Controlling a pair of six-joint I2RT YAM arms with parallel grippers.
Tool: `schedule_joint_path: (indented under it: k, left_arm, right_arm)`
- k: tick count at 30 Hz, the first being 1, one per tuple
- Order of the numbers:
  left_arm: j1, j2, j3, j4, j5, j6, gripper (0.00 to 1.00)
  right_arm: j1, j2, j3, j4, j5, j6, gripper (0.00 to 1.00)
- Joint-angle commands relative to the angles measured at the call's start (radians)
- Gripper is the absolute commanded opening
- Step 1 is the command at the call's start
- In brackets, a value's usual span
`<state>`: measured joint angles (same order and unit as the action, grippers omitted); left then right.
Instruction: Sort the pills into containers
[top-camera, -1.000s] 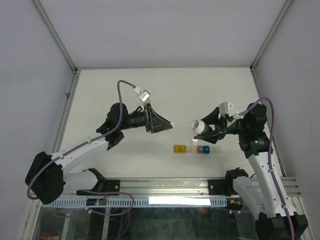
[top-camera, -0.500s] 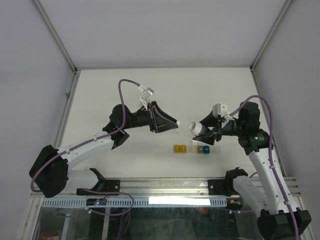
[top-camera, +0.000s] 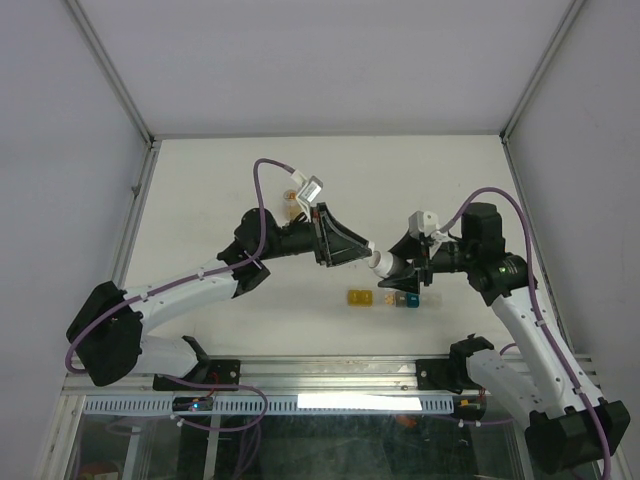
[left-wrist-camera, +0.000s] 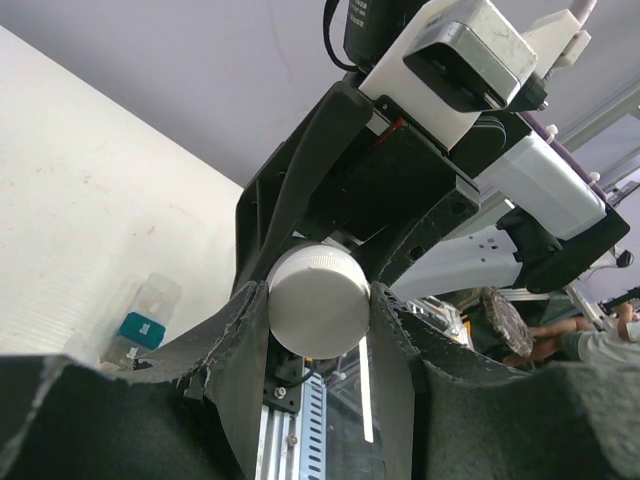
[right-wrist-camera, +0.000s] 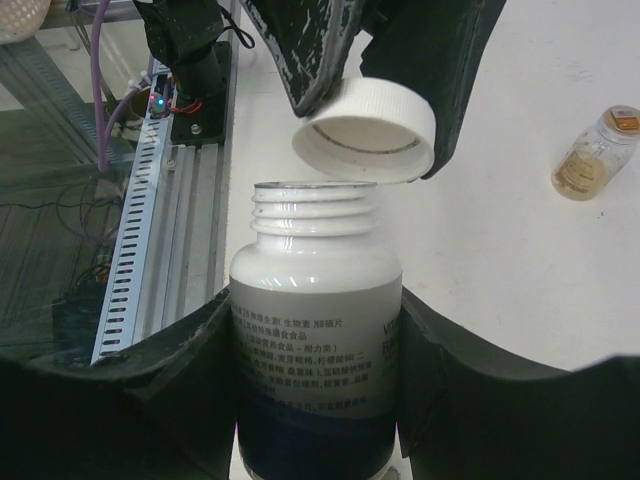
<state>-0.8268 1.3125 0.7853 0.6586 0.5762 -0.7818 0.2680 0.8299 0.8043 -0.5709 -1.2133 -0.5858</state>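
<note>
White cap (right-wrist-camera: 365, 128) gripped by left claw (left-wrist-camera: 318, 296), bottle (right-wrist-camera: 316, 270) by right claw (right-wrist-camera: 316, 330); boxes' (top-camera: 358, 298) contents unclear.

Fine Chinese print on the white bottle (right-wrist-camera: 315, 300) (illegibly small)

White arm links (top-camera: 190, 290), black joints (top-camera: 245, 240), purple cables (top-camera: 255, 200)

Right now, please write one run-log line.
left gripper: holds white ribbed plastic cap; right gripper: holds white plastic bottle; cap: off
</note>
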Motion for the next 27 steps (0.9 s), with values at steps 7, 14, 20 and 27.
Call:
schedule_joint_path:
  k: [7,14,20,27]
  left_arm:
    - [-0.047,-0.006,0.079,-0.095,-0.044,0.081,0.29]
    - [-0.055,-0.017,0.105,-0.186,-0.048,0.123,0.29]
    - [-0.054,-0.019,0.118,-0.221,-0.023,0.138,0.29]
    - [-0.068,-0.005,0.131,-0.215,-0.003,0.14,0.28]
  right_arm:
    - [0.015,-0.006,0.047,0.024,0.02,-0.007,0.0]
    - [0.014,-0.01,0.054,0.008,0.013,-0.016,0.0]
    - [0.014,-0.011,0.053,0.014,0.026,-0.01,0.0]
    - [0.016,-0.003,0.044,0.048,0.074,0.025,0.0]
